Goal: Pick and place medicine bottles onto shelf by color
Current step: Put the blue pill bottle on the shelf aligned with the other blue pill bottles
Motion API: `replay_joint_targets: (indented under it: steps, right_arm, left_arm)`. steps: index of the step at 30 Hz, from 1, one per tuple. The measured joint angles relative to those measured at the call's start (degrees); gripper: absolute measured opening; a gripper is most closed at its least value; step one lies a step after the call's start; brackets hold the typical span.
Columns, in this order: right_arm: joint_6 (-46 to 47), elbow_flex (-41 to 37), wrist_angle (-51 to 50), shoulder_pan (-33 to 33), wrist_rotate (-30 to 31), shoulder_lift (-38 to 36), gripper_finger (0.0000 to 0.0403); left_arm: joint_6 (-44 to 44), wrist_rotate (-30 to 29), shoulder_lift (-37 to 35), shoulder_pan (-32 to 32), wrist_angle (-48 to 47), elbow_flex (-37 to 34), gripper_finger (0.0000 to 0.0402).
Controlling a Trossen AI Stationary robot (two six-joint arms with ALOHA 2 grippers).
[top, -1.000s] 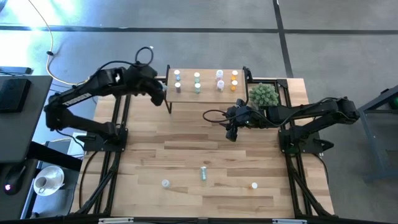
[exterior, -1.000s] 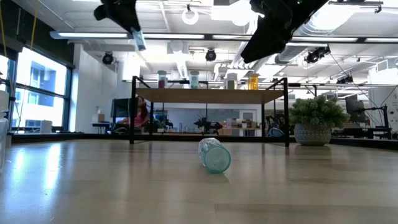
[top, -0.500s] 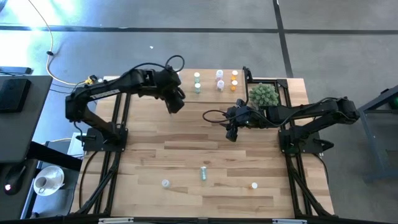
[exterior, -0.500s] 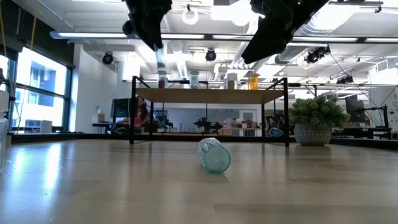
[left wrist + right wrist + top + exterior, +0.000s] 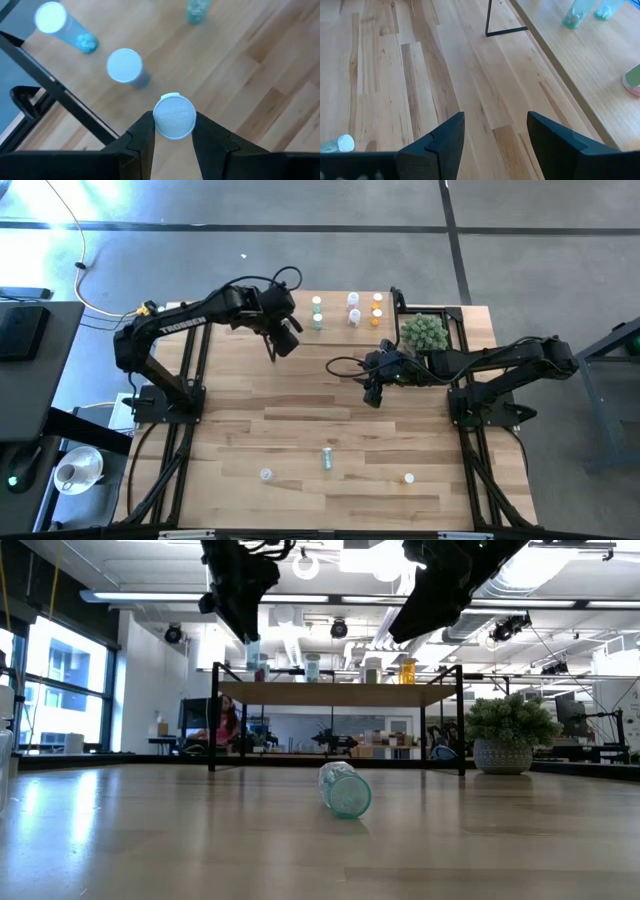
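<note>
My left gripper (image 5: 284,337) hangs over the left end of the shelf (image 5: 338,326), shut on a blue bottle with a white cap (image 5: 174,116). Below it, two blue bottles (image 5: 126,66) stand on the shelf, with green (image 5: 317,312), white (image 5: 353,308) and orange (image 5: 376,310) ones further right. My right gripper (image 5: 372,394) waits open above the table in front of the shelf. A green bottle (image 5: 345,790) lies on its side on the table, near a clear one (image 5: 265,474) and an orange one (image 5: 408,478). My left gripper pinches the blue bottle between its two fingers, at the top right under the white cap (image 5: 174,135). The fingers come from above, slanting down. The bottle (image 5: 252,650) hangs upright below them, lifted clear above the shelf board.
A spiky green plant in a pot (image 5: 424,332) stands at the shelf's right end. The shelf's thin black legs (image 5: 492,22) stand on the table. The three loose bottles lie toward the table's near edge, with open plank top between them and the shelf.
My left gripper has carried the blue bottle toward the table's right, from beside the shelf's left end to above it, sinking and tipping further downward. The bottle stays upright in the hold.
</note>
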Motion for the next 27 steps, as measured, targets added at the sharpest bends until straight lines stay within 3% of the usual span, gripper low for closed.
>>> replay_joint_targets:
  steps: [27]
  right_arm:
    - [-0.02,0.00,-0.06,0.00,0.00,0.00,0.0206]
  left_arm:
    - [1.04,-0.10,3.58,0.74,1.82,-0.04,0.0103]
